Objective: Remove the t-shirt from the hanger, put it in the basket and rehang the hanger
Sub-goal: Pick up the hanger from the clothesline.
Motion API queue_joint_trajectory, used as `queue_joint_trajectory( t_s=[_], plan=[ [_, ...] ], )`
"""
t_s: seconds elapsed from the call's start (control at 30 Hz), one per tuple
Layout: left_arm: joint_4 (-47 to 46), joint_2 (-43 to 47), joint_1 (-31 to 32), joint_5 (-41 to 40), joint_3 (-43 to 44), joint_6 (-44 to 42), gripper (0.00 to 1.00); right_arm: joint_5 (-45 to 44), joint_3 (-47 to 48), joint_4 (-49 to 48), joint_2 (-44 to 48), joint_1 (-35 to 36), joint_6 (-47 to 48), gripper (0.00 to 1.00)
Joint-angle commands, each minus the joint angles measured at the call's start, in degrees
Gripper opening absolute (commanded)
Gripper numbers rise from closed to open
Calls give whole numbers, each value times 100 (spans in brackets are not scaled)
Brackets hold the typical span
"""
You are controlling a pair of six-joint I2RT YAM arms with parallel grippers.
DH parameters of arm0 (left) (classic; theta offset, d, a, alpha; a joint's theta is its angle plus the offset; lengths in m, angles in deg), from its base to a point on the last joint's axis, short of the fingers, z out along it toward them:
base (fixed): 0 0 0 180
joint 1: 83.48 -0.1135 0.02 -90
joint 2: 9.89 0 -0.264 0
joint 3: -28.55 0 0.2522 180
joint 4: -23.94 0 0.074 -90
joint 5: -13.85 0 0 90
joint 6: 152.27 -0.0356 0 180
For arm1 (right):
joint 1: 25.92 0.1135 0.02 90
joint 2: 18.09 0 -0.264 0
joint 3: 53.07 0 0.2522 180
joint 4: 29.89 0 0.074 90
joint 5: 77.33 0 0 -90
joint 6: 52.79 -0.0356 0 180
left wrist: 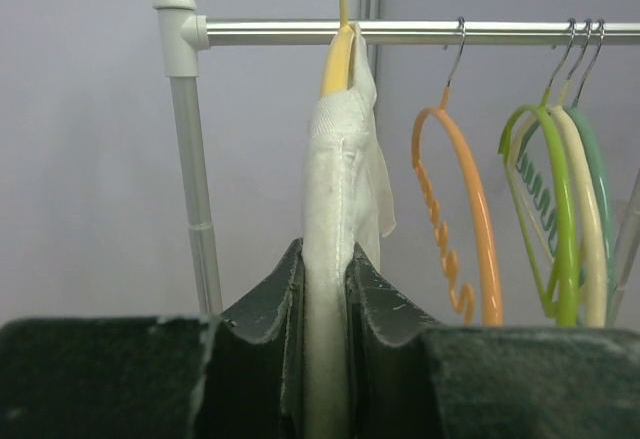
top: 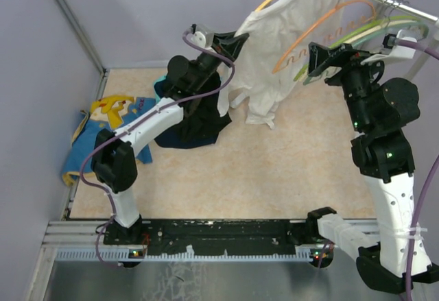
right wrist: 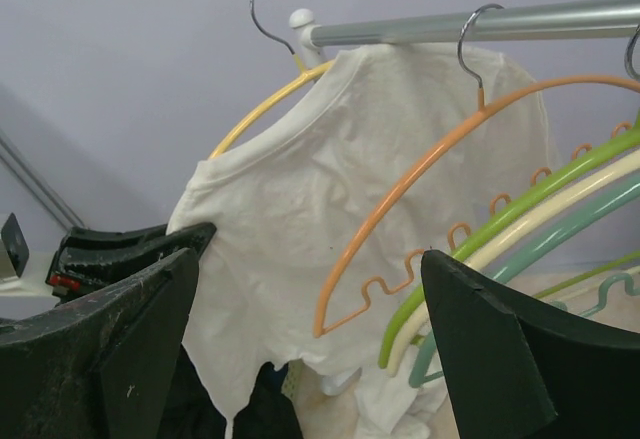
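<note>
Left tool pinches the t-shirt edge to pull it off the yellow hanger above; right tool gapes wide.

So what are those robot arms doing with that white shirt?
The left pincer is pinching the edge of the white cotton t-shirt, which hangs on a yellow plastic hanger that is off the silver metal rail. The right pincer is open close by, holding nothing.

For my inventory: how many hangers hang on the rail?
4: the orange hanger beside the t-shirt, then the green hanger, cream hanger and teal hanger together. Others may be hidden.
</note>
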Motion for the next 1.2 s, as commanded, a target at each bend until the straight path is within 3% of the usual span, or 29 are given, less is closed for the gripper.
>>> queue_joint_trajectory(
  t_s=[0.0,0.53,0.7,0.93,1.17],
  plan=[
    [-746,436,12,-223,-153,-8,0,129,396,-180,-19,33,38,92],
    [183,2509,12,-794,-1919,-497,0,614,1530,209,-1243,29,221,87],
    [786,2872,3,-631,-2018,-548,0,670,1703,297,-1307,33,137,82],
    [955,3407,3,-538,-2644,-339,0,862,1870,302,-1218,31,-56,75],
    [1146,3578,12,-253,-2723,-207,0,1282,2032,461,-1377,33,-87,74]
  ],
)
